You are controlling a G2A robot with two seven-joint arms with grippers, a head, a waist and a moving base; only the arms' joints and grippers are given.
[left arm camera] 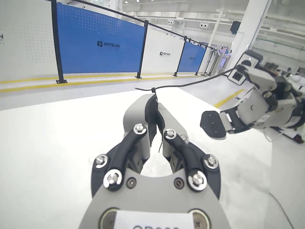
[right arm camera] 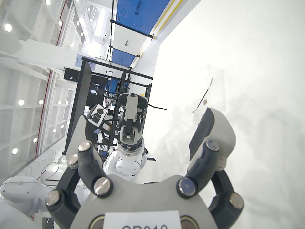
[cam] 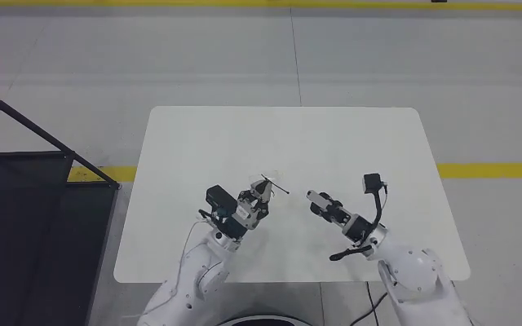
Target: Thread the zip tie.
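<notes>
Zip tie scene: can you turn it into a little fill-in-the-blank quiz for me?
The left gripper, pinching the zip tie, has its fingers ___.
The right gripper holds nothing; its fingers are ___.
Both hang above a ___ table.
Missing words: shut, open, white.

Over the table [cam: 342, 147], the zip tie [left arm camera: 153, 89] sits in the left end effector [left arm camera: 154, 104].
</notes>
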